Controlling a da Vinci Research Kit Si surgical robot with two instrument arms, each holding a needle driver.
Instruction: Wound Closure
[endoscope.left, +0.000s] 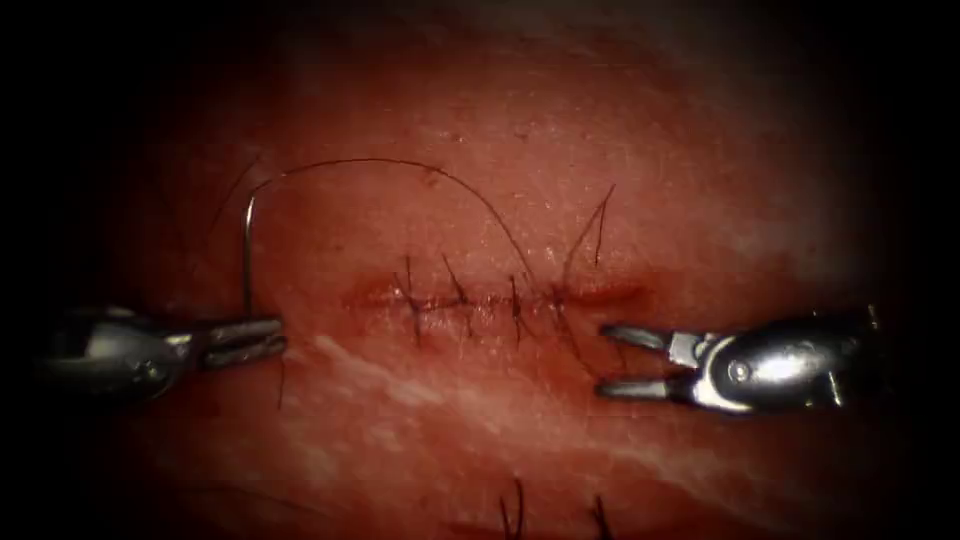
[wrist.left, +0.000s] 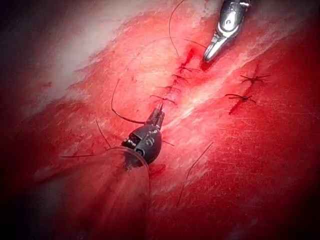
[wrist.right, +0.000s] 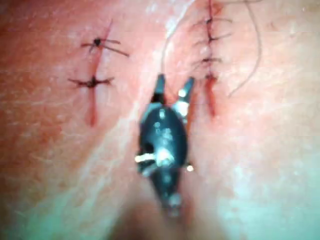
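Note:
The cut (endoscope.left: 490, 298) runs across the tissue (endoscope.left: 420, 400) with several dark stitches over it. Off its left end, my left tool (endoscope.left: 245, 342) is shut on the curved needle (endoscope.left: 246, 250), holding it near the end away from the thread. The needle stands up from the tool's jaws, clear of the tissue. From its upper end the thread (endoscope.left: 400, 162) arcs right and drops to the stitches. In the left wrist view the same tool (wrist.left: 156, 116) grips the needle (wrist.left: 116, 111). Just below the cut's right end, my right tool (endoscope.left: 612, 360) (wrist.right: 173, 86) is open and holds nothing.
Cut thread ends (endoscope.left: 600, 215) stick up above the right stitches. A second cut with knotted stitches (wrist.right: 92, 81) (wrist.left: 247, 87) lies on the near side, its thread ends (endoscope.left: 515, 510) showing at the lower edge. Red fluid wets the wound's right end (endoscope.left: 620, 295).

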